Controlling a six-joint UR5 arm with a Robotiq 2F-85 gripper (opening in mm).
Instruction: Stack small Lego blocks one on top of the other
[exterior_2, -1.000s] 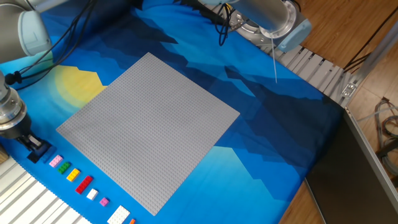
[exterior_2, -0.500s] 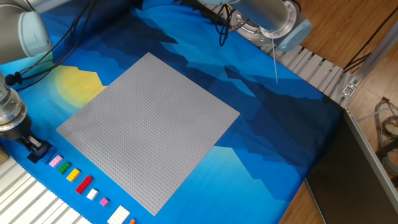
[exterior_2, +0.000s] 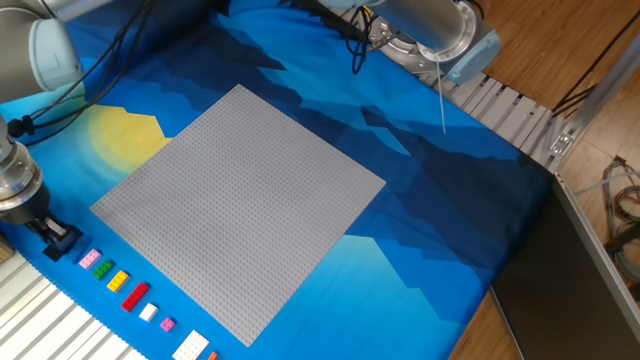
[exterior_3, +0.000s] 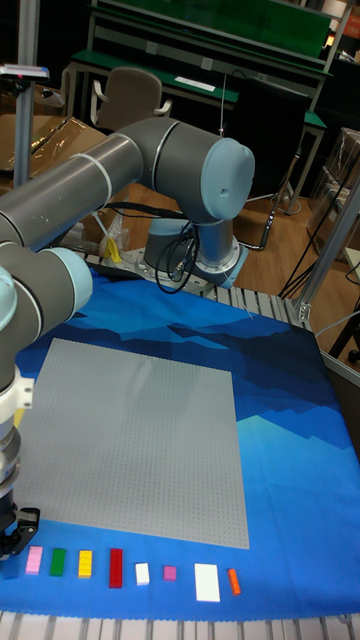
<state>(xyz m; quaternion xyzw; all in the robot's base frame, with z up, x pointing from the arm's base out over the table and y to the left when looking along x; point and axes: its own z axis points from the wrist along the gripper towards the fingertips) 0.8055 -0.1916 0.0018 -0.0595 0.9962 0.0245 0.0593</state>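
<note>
While low, claw (exterior_2: 55, 238) beside pink brick (exterior_2: 89, 258)

Nine small bricks lie in one row along the near edge of the cloth, one of each: a blue block, a pink block (exterior_3: 34, 560), a green block (exterior_3: 58, 562), a yellow block (exterior_3: 85, 563), a long red block (exterior_3: 116, 567), a small white block (exterior_3: 142, 573), a tiny purple block (exterior_3: 169, 573), a larger white block (exterior_3: 207, 582) and an orange block (exterior_3: 234, 581). The black claw sits at the left end of the row. There is one grey baseplate (exterior_3: 130, 440) and one blue cloth (exterior_3: 285, 480).
</note>
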